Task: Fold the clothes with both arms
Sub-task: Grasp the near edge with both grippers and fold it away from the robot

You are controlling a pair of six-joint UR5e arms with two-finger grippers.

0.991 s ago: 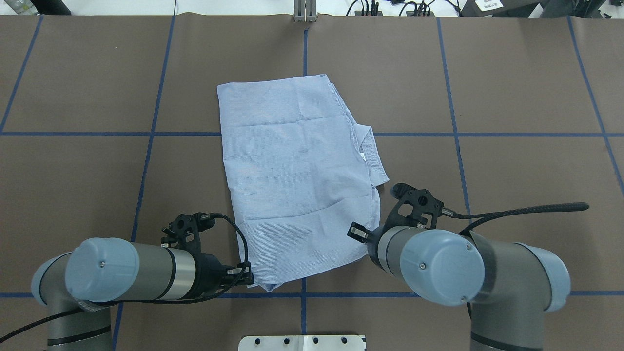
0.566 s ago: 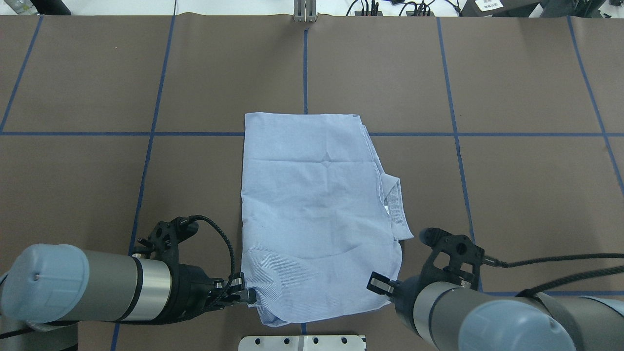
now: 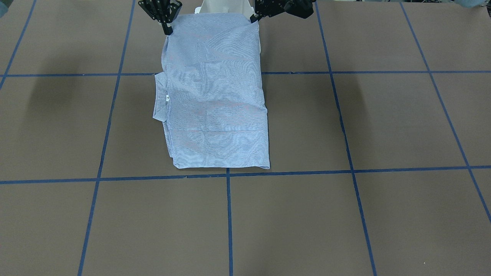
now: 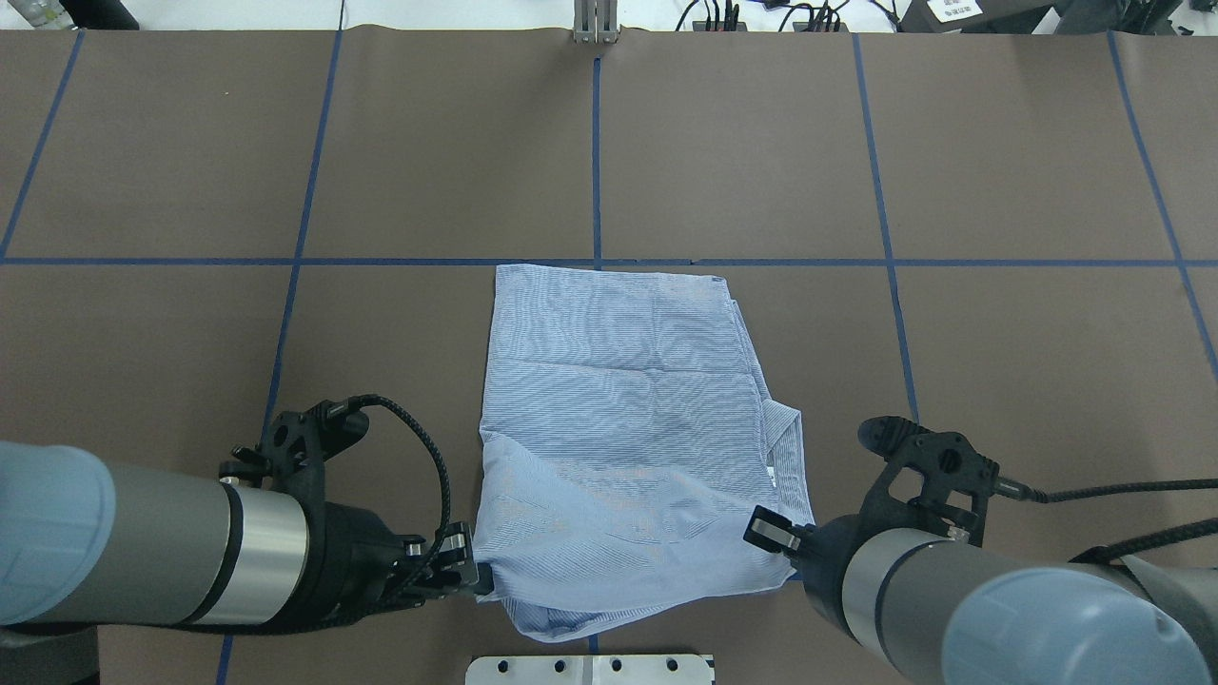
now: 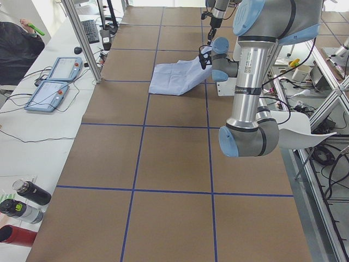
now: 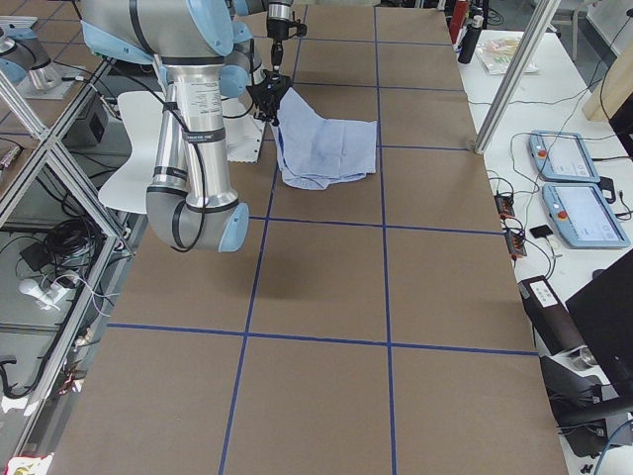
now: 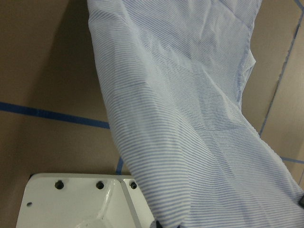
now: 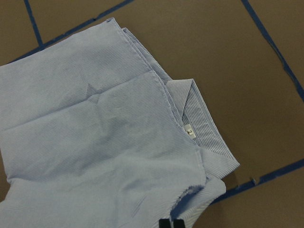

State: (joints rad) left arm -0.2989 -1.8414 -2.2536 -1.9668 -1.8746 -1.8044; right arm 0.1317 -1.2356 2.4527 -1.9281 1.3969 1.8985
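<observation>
Seen from overhead, the folded shirt (image 4: 628, 419) lies mid-table (image 4: 952, 171), its near edge held up. The left gripper (image 4: 483, 576) is closed tight on its 7 o'clock corner. The right gripper (image 3: 167, 30) seems clamped on the 5 o'clock corner.

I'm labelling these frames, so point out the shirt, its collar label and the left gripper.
shirt (image 4: 618, 381): overhead exterior view, middle of the folded cloth.
collar label (image 8: 189, 130): right wrist view, the small white tag inside the collar.
left gripper (image 4: 481, 577): overhead exterior view, between its fingertips at the shirt's corner.
</observation>
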